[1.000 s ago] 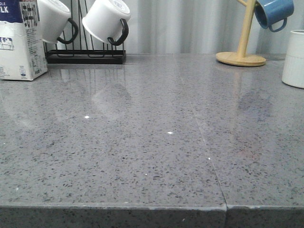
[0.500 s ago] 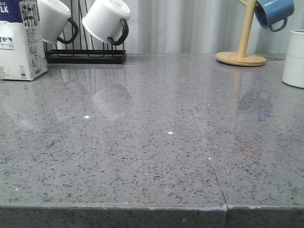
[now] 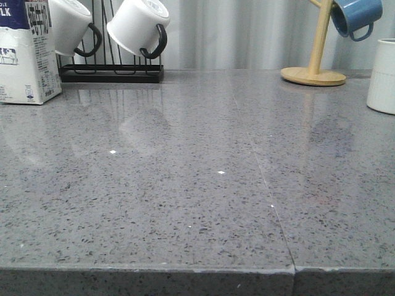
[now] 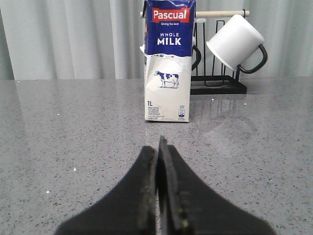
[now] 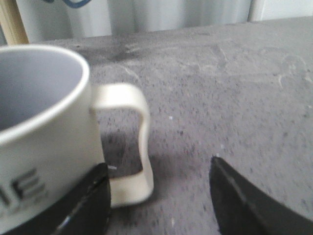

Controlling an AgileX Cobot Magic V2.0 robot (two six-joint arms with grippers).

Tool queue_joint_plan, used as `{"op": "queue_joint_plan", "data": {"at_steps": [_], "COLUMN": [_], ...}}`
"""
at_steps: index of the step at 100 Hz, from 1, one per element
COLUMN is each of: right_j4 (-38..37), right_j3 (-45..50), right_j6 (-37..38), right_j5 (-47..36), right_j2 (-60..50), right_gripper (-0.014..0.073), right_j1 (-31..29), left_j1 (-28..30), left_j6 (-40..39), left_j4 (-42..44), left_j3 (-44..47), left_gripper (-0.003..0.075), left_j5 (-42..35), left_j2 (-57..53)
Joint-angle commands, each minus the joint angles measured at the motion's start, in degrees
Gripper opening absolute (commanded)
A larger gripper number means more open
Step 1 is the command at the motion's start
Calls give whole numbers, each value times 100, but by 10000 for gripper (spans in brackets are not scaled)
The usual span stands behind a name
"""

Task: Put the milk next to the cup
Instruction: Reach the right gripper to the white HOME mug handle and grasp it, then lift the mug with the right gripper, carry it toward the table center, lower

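The milk carton (image 3: 24,52), white below and dark blue on top, stands upright at the far left of the grey counter. In the left wrist view it (image 4: 167,61) stands ahead of my left gripper (image 4: 157,147), which is shut and empty, well short of it. The white cup (image 3: 382,77) shows at the far right edge of the front view. In the right wrist view the cup (image 5: 44,142) with its white handle (image 5: 132,142) and black lettering is very close. My right gripper (image 5: 159,174) is open, the handle between its fingers. Neither gripper shows in the front view.
A black rack (image 3: 111,71) with smooth white mugs (image 3: 139,26) on black handles stands behind the milk. A wooden mug tree (image 3: 313,74) holding a blue mug (image 3: 355,15) stands at the back right. The counter's front edge (image 3: 197,269) runs along the bottom.
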Motion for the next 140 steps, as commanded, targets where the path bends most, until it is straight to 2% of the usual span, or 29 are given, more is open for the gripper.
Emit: {"op": "queue_joint_plan", "data": {"at_steps": [1, 13, 20, 43, 60, 71, 103, 121, 140], "right_j4": [-55, -55, -55, -55, -67, -73, -73, -73, -80], "right_j3": [-381, -743, -865, -904, -904, -904, -904, -904, -904], "right_j6": [-42, -42, -42, -42, 254, 414, 414, 402, 402], "right_j5": [-454, -195, -74, 37, 306, 594, 586, -2, -656], "right_j2": [-45, 153, 214, 214, 72, -270, -803, -533, 130], "right_gripper": [456, 454, 401, -69, -67, -67, -66, -66, -66], "right_j1": [-38, -38, -38, -38, 44, 299, 1924, 2835, 3141], "left_j1": [12, 12, 12, 12, 12, 12, 12, 12, 12], "left_j6": [-16, -16, -16, -16, -16, -16, -16, -16, -16], "left_j4": [-15, -15, -15, -15, -15, -15, -15, -15, -15], "left_j3": [333, 333, 333, 333, 333, 333, 333, 333, 333], "left_gripper": [-20, -20, -20, -20, -20, -20, -20, -20, -20], "left_j5": [-456, -456, -456, -456, -456, -456, -456, -456, -456], "left_j2": [-171, -171, -171, -171, -171, -171, -171, -171, -171]}}
